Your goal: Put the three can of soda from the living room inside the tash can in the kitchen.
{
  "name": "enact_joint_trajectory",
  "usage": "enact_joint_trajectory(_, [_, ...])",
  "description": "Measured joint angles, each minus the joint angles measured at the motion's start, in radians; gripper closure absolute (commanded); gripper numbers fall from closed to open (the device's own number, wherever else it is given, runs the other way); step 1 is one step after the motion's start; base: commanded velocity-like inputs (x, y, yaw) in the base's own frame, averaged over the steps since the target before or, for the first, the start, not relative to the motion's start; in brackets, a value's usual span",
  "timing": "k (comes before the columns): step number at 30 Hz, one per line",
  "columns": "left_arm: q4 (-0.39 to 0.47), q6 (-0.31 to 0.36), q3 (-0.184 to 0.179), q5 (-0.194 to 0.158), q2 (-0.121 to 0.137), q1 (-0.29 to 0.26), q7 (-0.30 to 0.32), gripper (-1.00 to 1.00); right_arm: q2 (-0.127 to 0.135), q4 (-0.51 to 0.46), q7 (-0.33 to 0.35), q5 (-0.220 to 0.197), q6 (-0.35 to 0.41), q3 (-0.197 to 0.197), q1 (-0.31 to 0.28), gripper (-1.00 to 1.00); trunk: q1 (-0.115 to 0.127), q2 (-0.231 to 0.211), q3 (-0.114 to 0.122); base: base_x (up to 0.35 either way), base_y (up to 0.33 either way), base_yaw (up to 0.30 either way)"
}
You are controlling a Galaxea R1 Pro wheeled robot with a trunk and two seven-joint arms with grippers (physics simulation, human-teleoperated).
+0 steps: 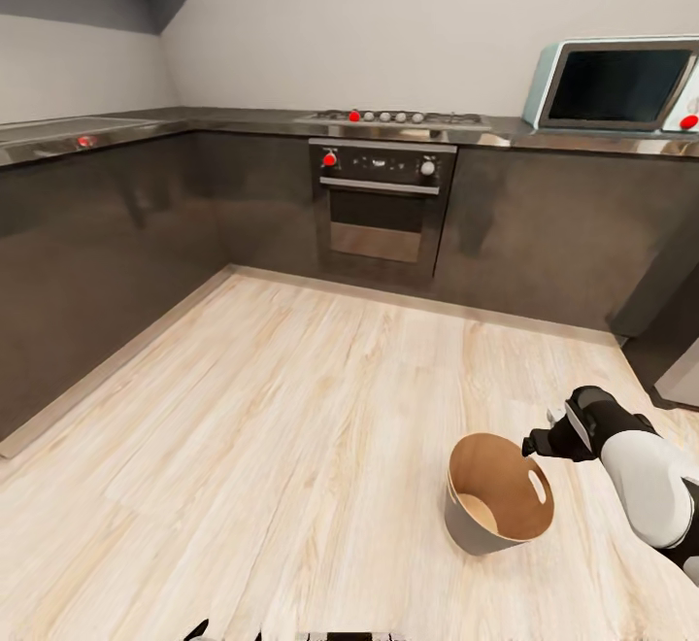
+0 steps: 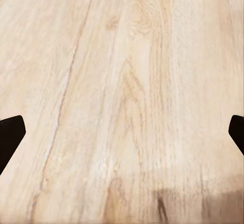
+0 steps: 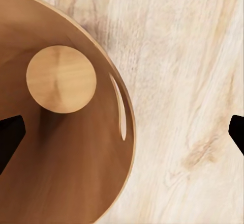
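The tash can (image 1: 500,497) stands on the pale wood kitchen floor, grey outside and brown inside, with a slot handle in its wall. In the right wrist view I look down into the tash can (image 3: 61,147), and its round bottom (image 3: 61,79) is bare. My right gripper (image 1: 532,445) hovers just above the can's right rim. It is open, the right gripper (image 3: 122,135) showing dark fingertips (image 3: 9,137) far apart with nothing between them. My left gripper (image 2: 122,137) is open over bare floor. The cans of soda are out of view.
Dark grey cabinets (image 1: 97,262) run along the left and back walls. A built-in oven (image 1: 381,209) sits under a hob (image 1: 398,118), and a light-blue microwave (image 1: 614,84) is on the counter at the right. Dark furniture (image 1: 670,330) stands at the right edge.
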State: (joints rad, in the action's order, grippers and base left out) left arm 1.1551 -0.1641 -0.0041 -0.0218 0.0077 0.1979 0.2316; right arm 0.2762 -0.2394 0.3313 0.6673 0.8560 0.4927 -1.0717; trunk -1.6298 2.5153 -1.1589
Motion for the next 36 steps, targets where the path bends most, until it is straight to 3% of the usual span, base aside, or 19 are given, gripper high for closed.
enact_joint_trajectory(13, [0.000, 0.000, -0.001, 0.000, 0.000, 0.001, 0.000, -1.00, 0.000, 0.002, 0.000, 0.000, 0.000, 0.001, 0.000, -1.00, -0.006, 0.003, -0.050, 0.000, 0.000, 0.000])
enact_joint_trajectory(23, [0.001, 0.000, -0.001, -0.001, 0.000, 0.001, 0.000, -1.00, 0.000, 0.002, 0.000, 0.000, 0.000, 0.000, 0.000, -1.00, -0.006, 0.003, -0.050, 0.000, 0.000, 0.000])
enact_joint_trajectory(33, [0.001, 0.000, -0.001, 0.000, 0.000, 0.001, 0.000, -1.00, 0.001, 0.001, 0.000, 0.000, -0.001, 0.001, 0.000, -1.00, -0.010, 0.005, -0.089, 0.000, 0.000, 0.000])
enact_joint_trajectory(36, [0.001, 0.000, -0.001, -0.001, 0.000, 0.001, 0.000, -1.00, 0.001, 0.000, 0.000, 0.000, -0.001, 0.001, 0.000, -1.00, -0.010, 0.005, -0.089, 0.000, 0.000, 0.000])
